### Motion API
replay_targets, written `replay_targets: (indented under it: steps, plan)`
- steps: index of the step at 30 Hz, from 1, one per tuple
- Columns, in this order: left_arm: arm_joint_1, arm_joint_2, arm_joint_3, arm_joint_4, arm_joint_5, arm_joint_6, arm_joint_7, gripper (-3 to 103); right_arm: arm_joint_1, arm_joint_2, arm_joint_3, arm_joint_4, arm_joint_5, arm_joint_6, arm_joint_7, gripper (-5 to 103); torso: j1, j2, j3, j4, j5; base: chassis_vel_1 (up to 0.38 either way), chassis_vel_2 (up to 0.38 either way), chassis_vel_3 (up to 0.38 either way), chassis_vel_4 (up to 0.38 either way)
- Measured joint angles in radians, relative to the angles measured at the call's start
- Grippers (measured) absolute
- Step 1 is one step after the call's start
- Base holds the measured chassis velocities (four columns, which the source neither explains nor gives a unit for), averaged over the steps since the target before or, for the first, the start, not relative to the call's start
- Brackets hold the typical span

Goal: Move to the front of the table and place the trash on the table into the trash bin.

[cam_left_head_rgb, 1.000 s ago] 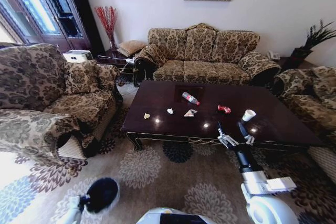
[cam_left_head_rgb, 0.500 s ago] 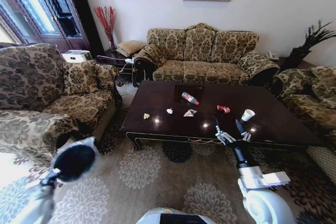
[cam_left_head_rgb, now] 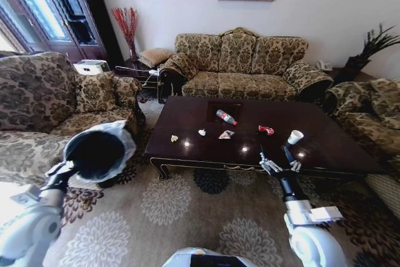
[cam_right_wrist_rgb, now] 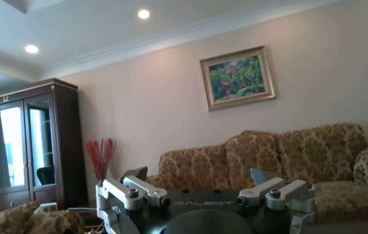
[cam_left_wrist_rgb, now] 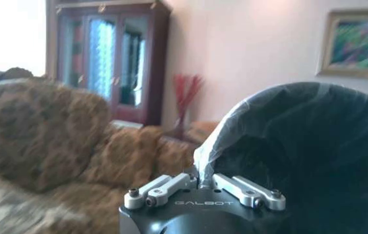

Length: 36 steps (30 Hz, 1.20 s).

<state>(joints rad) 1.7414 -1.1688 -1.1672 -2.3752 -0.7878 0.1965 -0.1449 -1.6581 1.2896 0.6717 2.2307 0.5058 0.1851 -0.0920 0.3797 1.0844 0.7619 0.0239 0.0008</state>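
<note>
Your left gripper (cam_left_wrist_rgb: 204,187) is pinched on the bag-lined rim of the trash bin (cam_left_head_rgb: 99,152), its two fingers (cam_left_wrist_rgb: 164,187) pressed together on the plastic fold. In the head view that gripper (cam_left_head_rgb: 64,171) holds the bin up off the floor at the robot's left, tipped so that its dark mouth faces the camera, in front of the patterned armchair (cam_left_head_rgb: 37,101) and apart from the table's left end. In the left wrist view the bin (cam_left_wrist_rgb: 314,146) bulges just beyond the fingers, with its whitish liner (cam_left_wrist_rgb: 226,131) wrapped over the edge.

Your right gripper (cam_left_head_rgb: 279,159) is spread wide with nothing between its fingers, and hangs at the near edge of the table (cam_left_head_rgb: 325,148), towards its right half. The right wrist view shows the same: the gripper (cam_right_wrist_rgb: 208,192) with its fingers well apart and the far sofa (cam_right_wrist_rgb: 261,156) between them in the background.

On the table's glossy dark top, the white paper cup (cam_left_head_rgb: 295,137) stands closest to your right gripper, just beyond it. The red crumpled wrapper (cam_left_head_rgb: 266,130) lies to the cup's left. Farther along come the snack bag (cam_left_head_rgb: 226,134), a small white scrap (cam_left_head_rgb: 202,132) and a small yellow scrap (cam_left_head_rgb: 174,138), in a loose row towards the left end. The clear bottle with the red label (cam_left_head_rgb: 225,117) lies on its side behind the snack bag, nearer the sofa.
</note>
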Motion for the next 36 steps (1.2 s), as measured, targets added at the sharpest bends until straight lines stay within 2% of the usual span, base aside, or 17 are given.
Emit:
replay_targets:
  steps: [4,6,7,9,10,13,23,34,36]
  plan:
    - [-0.019,0.058,0.042,-0.056,-0.006,0.000,0.013,0,-0.006,0.033,-0.015,-0.013,-0.050,0.029,-0.015,100,0.000,0.000,0.000,-0.0010,-0.0001,0.000,0.000,0.000,0.000]
    - [-0.036,0.109,0.067,-0.058,-0.009,-0.001,0.015,0,-0.041,0.058,-0.027,0.010,-0.076,0.036,-0.016,100,0.000,0.000,0.000,-0.0010,-0.0007,0.000,0.000,0.000,0.000]
    - [-0.036,0.109,0.067,-0.058,-0.009,-0.001,0.015,0,-0.041,0.058,-0.027,0.010,-0.076,0.036,-0.016,100,0.000,0.000,0.000,-0.0010,-0.0007,0.000,0.000,0.000,0.000]
    - [-0.074,0.153,0.111,-0.039,0.019,-0.009,0.020,0,-0.083,0.065,-0.035,0.024,-0.099,0.049,-0.037,100,0.000,0.000,0.000,-0.0011,-0.0013,0.000,0.000,0.000,0.000]
    - [-0.087,0.159,0.126,-0.025,0.045,-0.014,0.023,0,-0.092,0.062,-0.035,0.024,-0.110,0.056,-0.057,100,0.000,0.000,0.000,-0.0014,-0.0014,0.000,0.000,0.000,0.000]
    - [-0.098,0.159,0.144,0.011,0.097,-0.034,0.034,0,-0.099,0.058,-0.039,0.030,-0.114,0.052,-0.068,100,0.000,0.000,0.000,-0.0001,-0.0008,0.000,0.000,0.000,0.000]
    - [-0.123,0.181,0.140,0.080,0.130,-0.054,0.037,0,-0.088,0.074,-0.068,0.009,-0.132,0.046,-0.097,100,0.000,0.000,0.000,-0.0005,-0.0009,0.000,0.000,0.000,0.000]
    - [-0.109,0.251,0.135,0.121,0.151,-0.022,0.045,0,-0.087,0.079,-0.109,-0.017,-0.161,0.065,-0.117,100,0.000,0.000,0.000,-0.0004,-0.0011,-0.058,0.066,0.054,-0.049]
    - [-0.098,0.298,0.129,0.131,0.148,0.007,0.054,0,-0.088,0.079,-0.112,-0.024,-0.164,0.071,-0.122,100,0.000,0.000,0.000,-0.0003,-0.0011,-0.165,0.178,0.193,-0.178]
